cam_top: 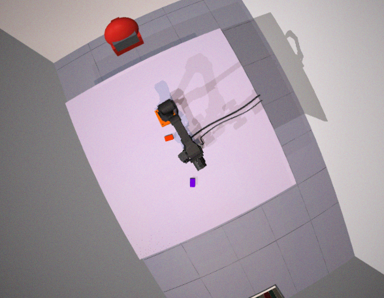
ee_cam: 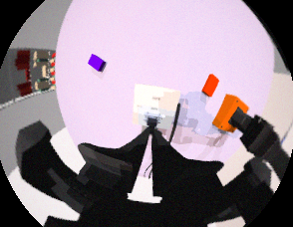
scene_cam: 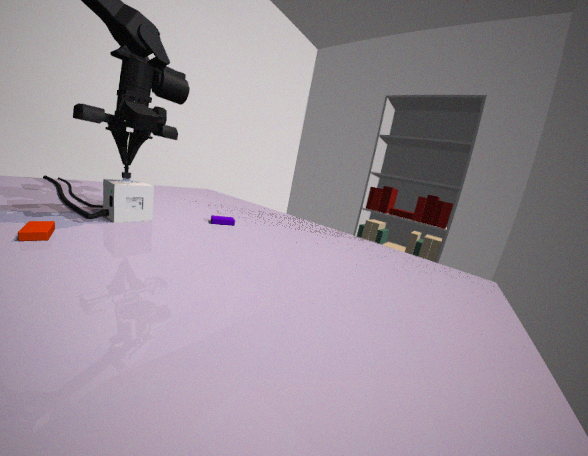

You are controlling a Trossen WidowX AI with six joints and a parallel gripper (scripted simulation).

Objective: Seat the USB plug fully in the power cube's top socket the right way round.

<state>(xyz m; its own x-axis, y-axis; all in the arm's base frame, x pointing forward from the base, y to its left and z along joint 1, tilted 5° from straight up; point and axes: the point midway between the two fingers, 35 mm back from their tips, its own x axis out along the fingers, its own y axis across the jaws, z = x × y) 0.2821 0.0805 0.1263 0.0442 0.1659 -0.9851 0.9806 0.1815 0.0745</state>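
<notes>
The power cube is white and stands upright on the table; the arm hides it in the top view. The USB plug is small and dark, upright at the cube's top face. A pale strip shows just beneath its dark body in the exterior view. My gripper points straight down above the cube and is shut on the plug's upper part. The socket opening is hidden under the plug, so its depth and which way round it is cannot be told.
A purple block and an orange-red block lie on the table. Black cables run beside the cube to the table edge. The orange arm base plate is beyond the orange-red block.
</notes>
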